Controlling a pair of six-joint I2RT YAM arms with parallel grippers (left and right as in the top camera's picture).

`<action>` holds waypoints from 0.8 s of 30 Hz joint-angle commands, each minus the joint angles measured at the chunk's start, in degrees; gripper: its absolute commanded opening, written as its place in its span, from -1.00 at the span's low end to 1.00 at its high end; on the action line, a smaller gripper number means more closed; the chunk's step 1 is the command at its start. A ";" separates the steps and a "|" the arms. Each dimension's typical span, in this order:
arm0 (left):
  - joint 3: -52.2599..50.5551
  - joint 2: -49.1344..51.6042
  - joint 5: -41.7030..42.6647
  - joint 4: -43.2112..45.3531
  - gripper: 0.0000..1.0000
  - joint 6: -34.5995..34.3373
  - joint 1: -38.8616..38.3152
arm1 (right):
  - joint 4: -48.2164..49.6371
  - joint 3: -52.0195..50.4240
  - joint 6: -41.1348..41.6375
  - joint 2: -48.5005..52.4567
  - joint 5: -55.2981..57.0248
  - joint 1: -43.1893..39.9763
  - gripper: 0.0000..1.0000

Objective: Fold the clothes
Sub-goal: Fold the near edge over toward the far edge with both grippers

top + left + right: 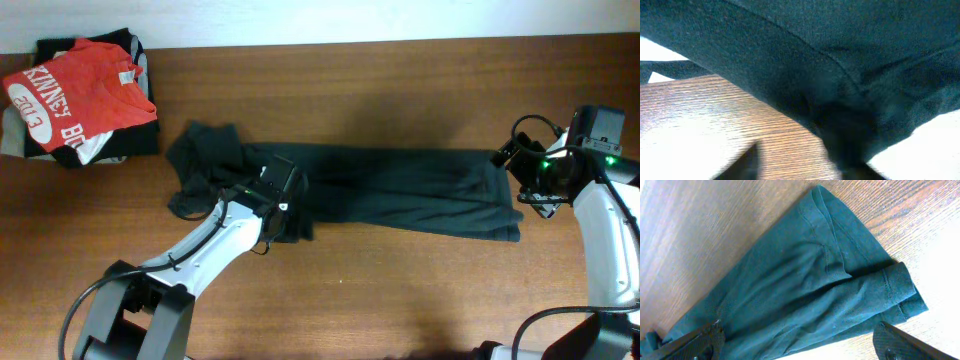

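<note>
Black T-shirt (790, 60) pinched in left hand (283, 197); right hand (797, 336) spread open above far end. Grip there, pull taut.

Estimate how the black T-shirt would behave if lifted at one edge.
Likely floppy: the black T-shirt lies wrinkled and bunched at one end. Lifted, it would probably sag and trail, not rise flat. Pushed, it likely crumples, as its creases suggest.

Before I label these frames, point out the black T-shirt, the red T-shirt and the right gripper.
black T-shirt (400, 190), overhead view, folded middle.
red T-shirt (90, 95), overhead view, chest.
right gripper (797, 328), right wrist view, gap between fingertips.
</note>
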 commanded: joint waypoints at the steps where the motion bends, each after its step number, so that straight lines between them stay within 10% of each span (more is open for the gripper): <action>1: 1.42 0.26 -1.81 -1.33 -0.77 0.55 -0.11 | -0.57 -0.28 -2.23 0.07 0.33 0.28 0.97; 8: 12.37 0.26 -8.28 -3.87 -0.99 5.16 -0.11 | -1.16 -0.31 -3.13 0.07 0.72 0.26 0.97; 13: 12.85 2.54 -8.63 11.74 -0.99 7.91 -0.11 | -1.31 -0.31 -3.13 0.07 0.74 0.28 0.97; 20: 12.96 10.71 -9.70 22.45 0.29 7.89 0.04 | -3.26 -0.31 -5.25 0.07 0.72 0.28 0.97; 24: 16.57 3.15 -9.68 8.66 0.38 7.87 0.07 | -4.11 -0.94 -8.07 0.07 0.72 0.28 0.97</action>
